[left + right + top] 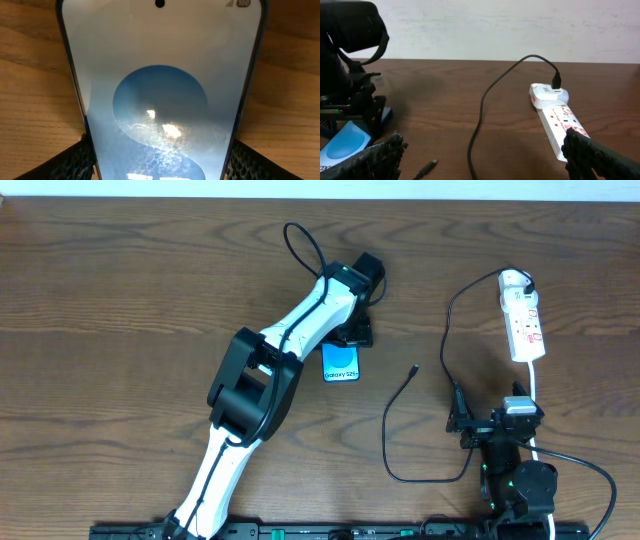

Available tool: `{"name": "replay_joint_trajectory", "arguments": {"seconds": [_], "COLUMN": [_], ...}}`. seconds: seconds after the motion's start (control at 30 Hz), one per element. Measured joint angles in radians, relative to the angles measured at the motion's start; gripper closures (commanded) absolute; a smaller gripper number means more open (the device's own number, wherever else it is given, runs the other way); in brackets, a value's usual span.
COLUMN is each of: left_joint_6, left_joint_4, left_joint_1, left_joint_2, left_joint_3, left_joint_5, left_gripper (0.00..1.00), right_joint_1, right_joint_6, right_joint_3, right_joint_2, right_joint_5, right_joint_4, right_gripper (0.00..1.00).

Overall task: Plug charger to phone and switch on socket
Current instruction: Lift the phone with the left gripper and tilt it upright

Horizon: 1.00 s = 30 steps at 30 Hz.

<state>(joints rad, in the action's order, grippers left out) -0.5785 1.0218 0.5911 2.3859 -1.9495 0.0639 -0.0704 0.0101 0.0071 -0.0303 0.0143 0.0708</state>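
Note:
The phone (340, 365) lies flat on the table with its blue screen up. It fills the left wrist view (160, 100). My left gripper (351, 332) (160, 167) is open around the phone, one finger on each long side. The charger is a thin black cable (386, 430). Its free tip (415, 368) (428, 168) lies on the table right of the phone, apart from it. Its other end goes to the rounded plug on the white socket strip (524, 318) (559, 117) at the far right. My right gripper (495, 422) (485, 165) is open and empty, near the cable loop.
The wooden table (120, 300) runs to a white wall at the back. The strip's white cord (538, 395) runs down beside the right arm. The left arm (270, 380) lies diagonally across the table's middle.

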Motion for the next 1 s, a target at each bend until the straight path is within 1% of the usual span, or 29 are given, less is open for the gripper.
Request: {"name": "replay_joint_trajectory", "arguments": {"seconds": [0.23, 0.33, 0.37, 0.43, 0.47, 0.5, 0.63, 1.0], "left_joint_6": [0.003, 0.003, 0.003, 0.003, 0.003, 0.003, 0.004, 0.005], "left_joint_4": [-0.012, -0.012, -0.013, -0.013, -0.014, -0.014, -0.017, -0.011], "left_joint_1": [0.001, 0.001, 0.001, 0.001, 0.001, 0.001, 0.002, 0.002], "left_joint_2": [-0.004, -0.004, -0.004, -0.004, -0.005, -0.006, -0.011, -0.014], "left_joint_3": [0.008, 0.008, 0.008, 0.008, 0.01, 0.012, 0.022, 0.022], "left_joint_5": [-0.004, -0.004, -0.003, -0.003, -0.003, -0.003, -0.003, -0.003], "left_gripper": [0.01, 0.03, 0.05, 0.07, 0.11, 0.17, 0.24, 0.25], "right_joint_1": [0.0, 0.0, 0.0, 0.0, 0.0, 0.0, 0.0, 0.0], "right_joint_6": [0.0, 0.0, 0.0, 0.0, 0.0, 0.0, 0.0, 0.0], "right_joint_3": [0.0, 0.0, 0.0, 0.0, 0.0, 0.0, 0.0, 0.0], "right_joint_2": [0.0, 0.0, 0.0, 0.0, 0.0, 0.0, 0.0, 0.0], "right_joint_5": [0.0, 0.0, 0.0, 0.0, 0.0, 0.0, 0.0, 0.0], "right_joint_4": [0.0, 0.0, 0.0, 0.0, 0.0, 0.0, 0.0, 0.0], "right_gripper": [0.01, 0.01, 0.01, 0.01, 0.01, 0.01, 0.01, 0.01]}}
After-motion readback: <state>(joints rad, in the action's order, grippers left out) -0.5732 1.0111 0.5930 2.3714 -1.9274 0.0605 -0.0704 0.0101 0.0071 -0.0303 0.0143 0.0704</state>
